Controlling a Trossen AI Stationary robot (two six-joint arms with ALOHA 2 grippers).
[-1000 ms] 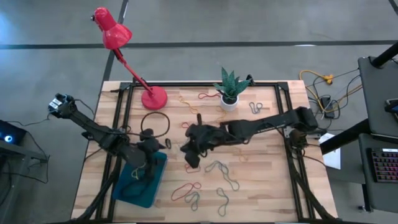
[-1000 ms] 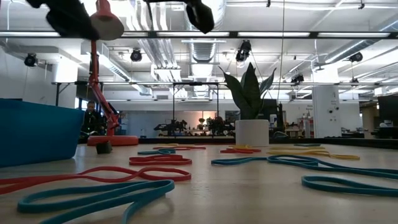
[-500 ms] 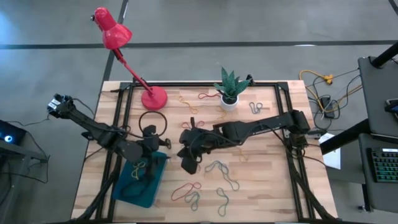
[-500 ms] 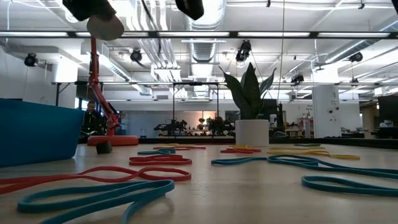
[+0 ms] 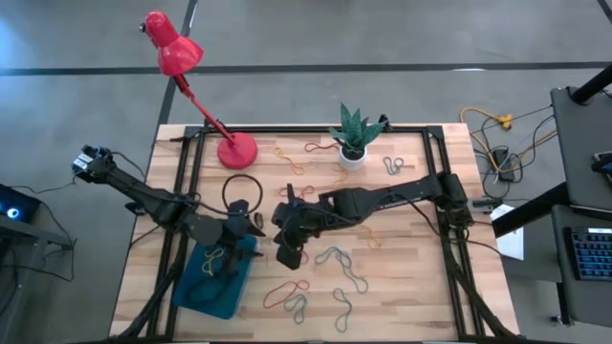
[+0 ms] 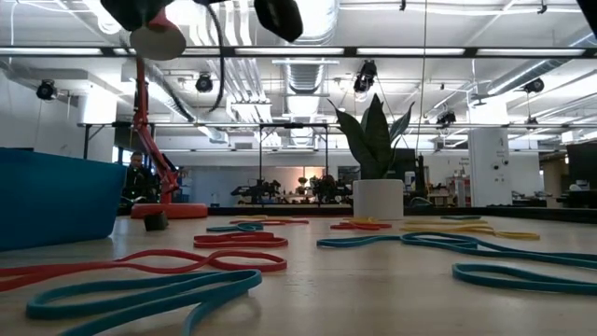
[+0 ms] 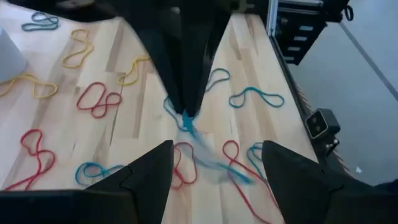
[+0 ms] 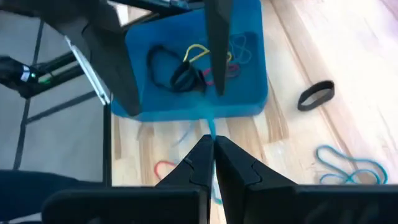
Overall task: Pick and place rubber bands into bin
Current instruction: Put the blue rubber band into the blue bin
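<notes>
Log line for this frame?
right gripper shut on blue rubber band, aloft near bin | left gripper open, by bin

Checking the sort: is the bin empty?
No, the right wrist view shows the bin already holding several rubber bands, yellow and dark ones among them.

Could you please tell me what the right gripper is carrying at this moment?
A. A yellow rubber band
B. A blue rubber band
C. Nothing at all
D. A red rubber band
B: in the right wrist view, the right gripper is shut on a thin blue rubber band hanging from its fingertips, with the bin just beyond; the left wrist view shows the same band pinched between those fingers.
</notes>
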